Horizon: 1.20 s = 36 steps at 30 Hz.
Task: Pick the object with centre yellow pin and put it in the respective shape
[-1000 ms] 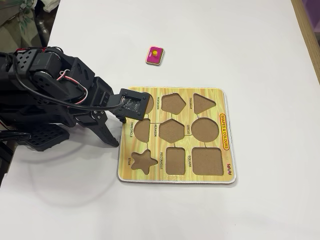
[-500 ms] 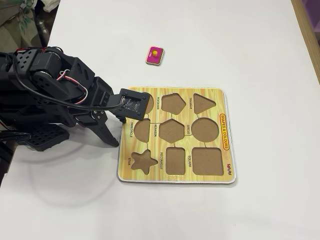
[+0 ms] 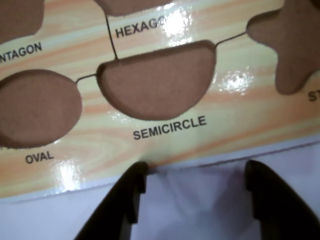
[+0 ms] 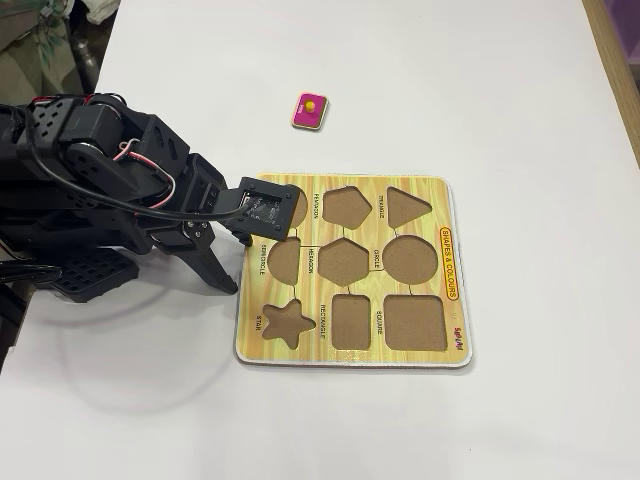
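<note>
White table (image 4: 500, 100) carries the yellow shape board (image 4: 440, 190). My gripper (image 3: 192, 172) hangs spread and empty at the board's edge in the wrist view, fingers below the SEMICIRCLE cut-out (image 3: 160, 80). RECTANGLE cut-out (image 4: 351, 321) sits in the bottom row, beside the square one. Pink rectangle piece with yellow knob (image 4: 309, 110) lies on the table, well apart above the board.
</note>
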Motion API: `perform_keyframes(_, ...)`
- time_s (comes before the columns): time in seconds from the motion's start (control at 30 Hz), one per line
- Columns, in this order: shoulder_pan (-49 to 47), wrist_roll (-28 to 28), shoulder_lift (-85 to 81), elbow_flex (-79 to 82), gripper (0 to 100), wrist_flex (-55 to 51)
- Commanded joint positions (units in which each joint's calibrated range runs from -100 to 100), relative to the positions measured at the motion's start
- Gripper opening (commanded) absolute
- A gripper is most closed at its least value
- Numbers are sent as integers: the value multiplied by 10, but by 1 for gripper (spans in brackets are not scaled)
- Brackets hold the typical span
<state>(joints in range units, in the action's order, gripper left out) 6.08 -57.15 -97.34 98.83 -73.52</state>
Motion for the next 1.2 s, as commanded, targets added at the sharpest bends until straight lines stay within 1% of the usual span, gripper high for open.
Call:
perform_keyframes(0.0, -4, 1, -1, 3, 23, -10)
perform_keyframes(1.17, -3, -5, -3, 3, 23, -5)
